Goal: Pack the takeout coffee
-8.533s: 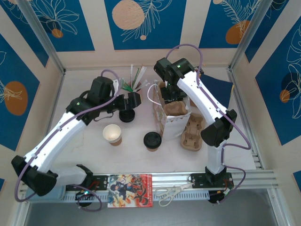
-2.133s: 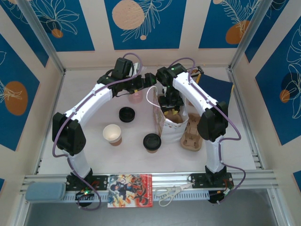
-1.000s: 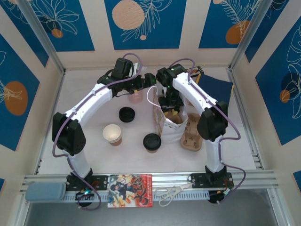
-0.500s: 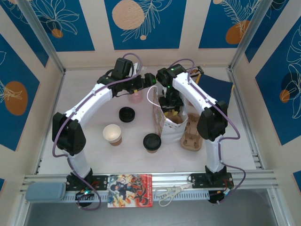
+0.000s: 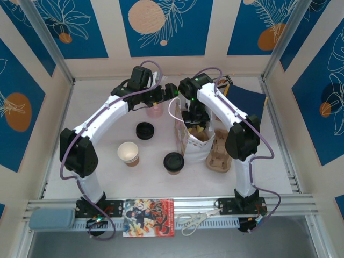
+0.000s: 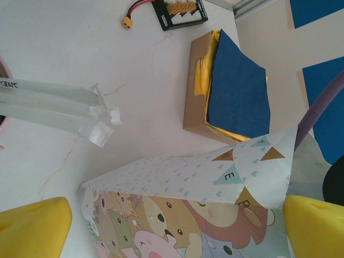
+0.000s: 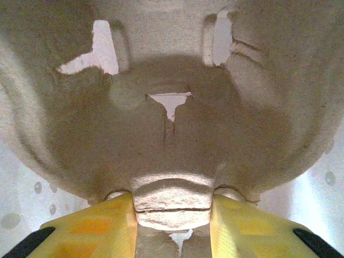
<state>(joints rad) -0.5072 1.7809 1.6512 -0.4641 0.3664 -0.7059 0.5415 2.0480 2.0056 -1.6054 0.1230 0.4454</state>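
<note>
Kraft takeout coffee [image 5: 128, 153] apart from right tool [image 7: 172, 208]; pulp tray [image 7: 172, 129] gripped

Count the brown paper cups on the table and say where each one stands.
2. An open cup stands left of centre; a cup with a black lid stands just left of the paper bag. The bag may hide more.

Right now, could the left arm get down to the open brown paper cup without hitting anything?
Probably yes. The left gripper is open and empty, up by the paper bag. The paper cup stands upright, apart from the loose black lid, with nothing over it. The arm would have to fold back toward its base.
</note>
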